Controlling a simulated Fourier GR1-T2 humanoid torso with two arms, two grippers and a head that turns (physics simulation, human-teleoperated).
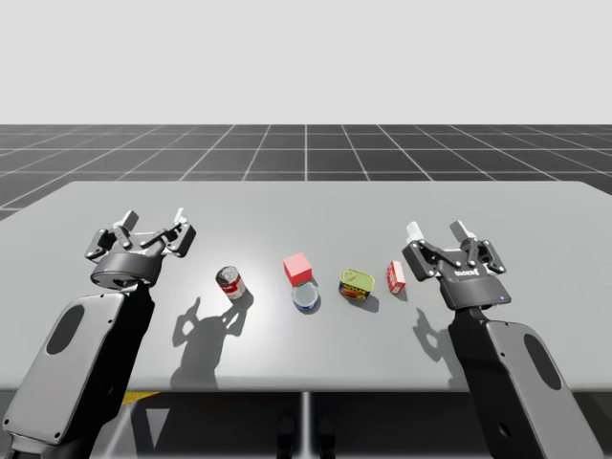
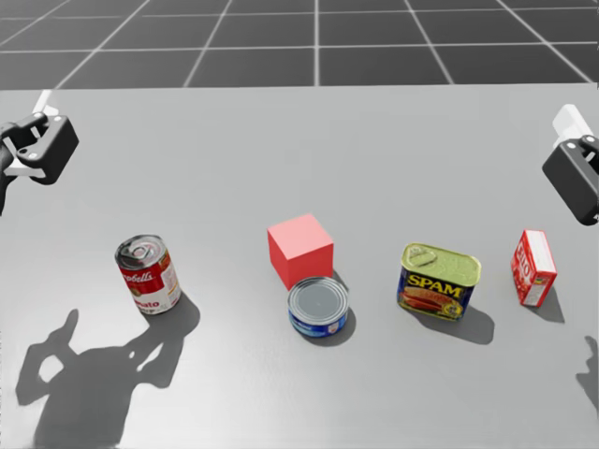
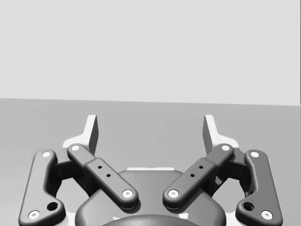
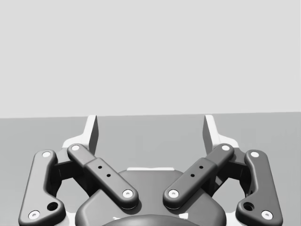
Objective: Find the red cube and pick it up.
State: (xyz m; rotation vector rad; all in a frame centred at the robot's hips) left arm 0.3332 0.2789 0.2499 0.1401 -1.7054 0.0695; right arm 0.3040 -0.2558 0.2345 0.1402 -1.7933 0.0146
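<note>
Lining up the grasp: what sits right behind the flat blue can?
The red cube stands directly behind the flat blue can, on the table. The can's rim covers the cube's lower front corner, so I cannot tell whether they touch.

Four things on the tabletop (image 2: 187, 168) carry print. The red-and-white round can (image 2: 148, 274) has white script lettering on its red upper band and smaller letters on the white band below. The yellow-and-blue rectangular tin (image 2: 438, 281) bears large yellow block capitals on its blue side. The low blue round can (image 2: 318, 307) has a label around its wall, and the small red-and-white box (image 2: 533, 268) has lettering on its face; both are too small to read. In the high view, a tiny white mark on my right gripper (image 1: 439, 231) is illegible.
</note>
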